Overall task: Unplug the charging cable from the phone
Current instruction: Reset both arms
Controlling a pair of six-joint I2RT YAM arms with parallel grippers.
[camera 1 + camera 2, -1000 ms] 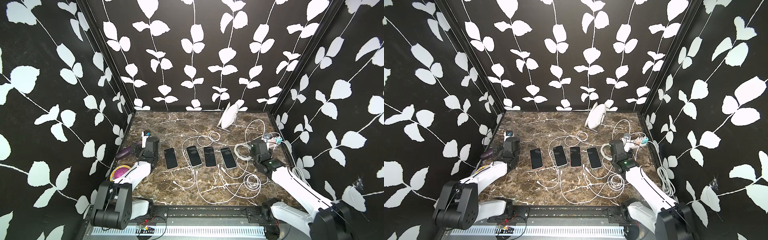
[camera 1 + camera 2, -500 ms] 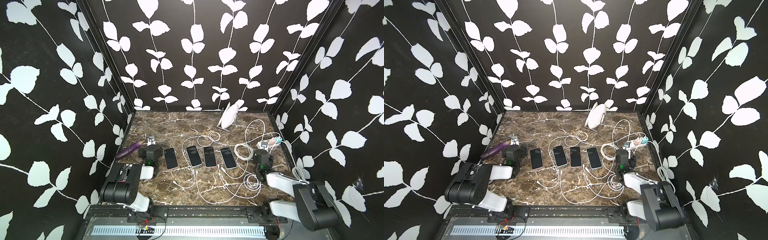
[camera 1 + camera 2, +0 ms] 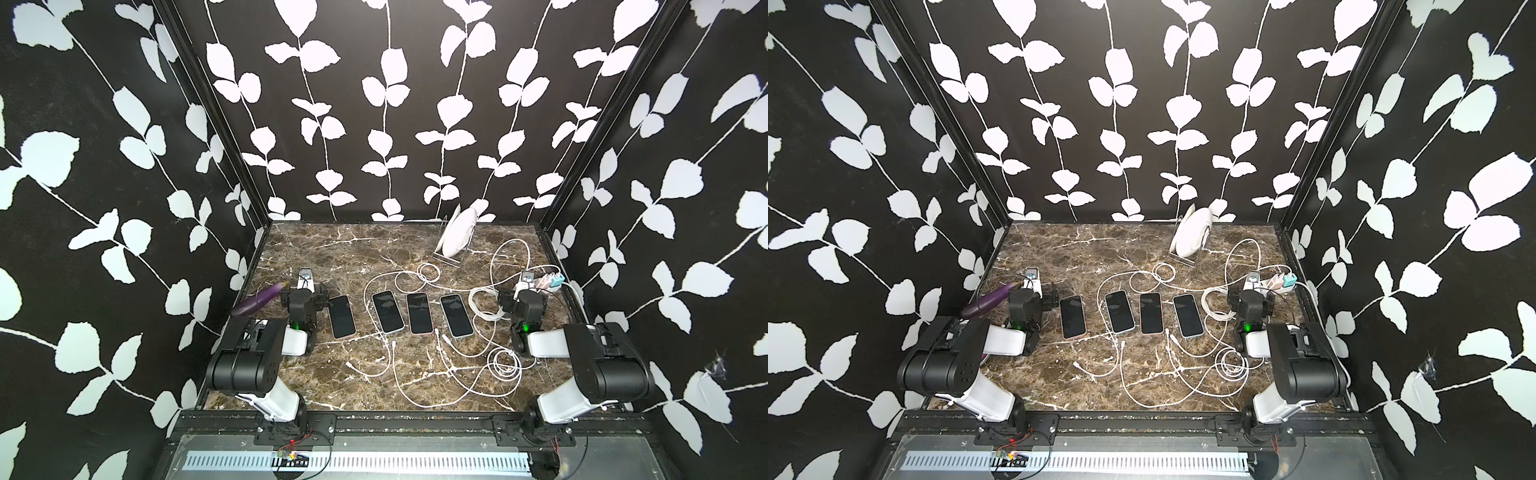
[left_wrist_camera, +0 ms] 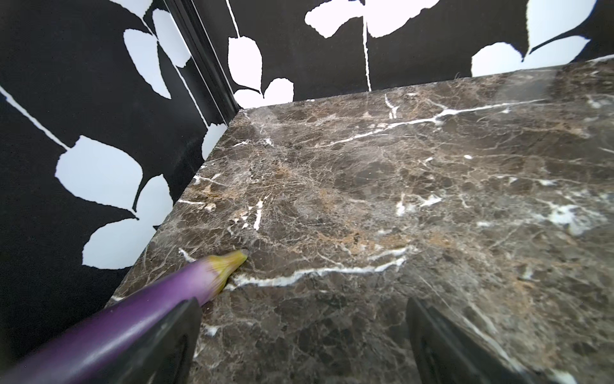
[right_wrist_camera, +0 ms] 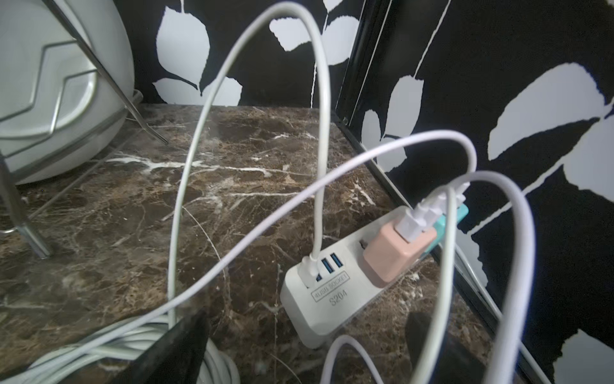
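Several dark-screened phones [image 3: 387, 311] lie in a row mid-table in both top views. White charging cables [image 3: 440, 374] sprawl in front of them. Their plug ends [image 3: 390, 343] rest on the marble just short of the phones' near edges, apart from them as far as I can tell. My left gripper [image 3: 304, 297] [image 4: 302, 306] sits left of the row, open and empty, with only marble between its fingers. My right gripper [image 3: 521, 297] [image 5: 307, 319] sits right of the row, open, holding nothing. A cable coil [image 5: 99, 352] lies against one finger.
A purple eggplant [image 3: 259, 300] [image 4: 149, 306] lies beside the left gripper by the left wall. A white power strip [image 5: 332, 299] with pink adapter [image 5: 395, 256] sits ahead of the right gripper, with cables looping over it. A white plate in a rack [image 3: 457, 237] stands at the back.
Both arms have folded in at the table's sides, while the grippers came down a little. The right gripper's jaws have spread wider.
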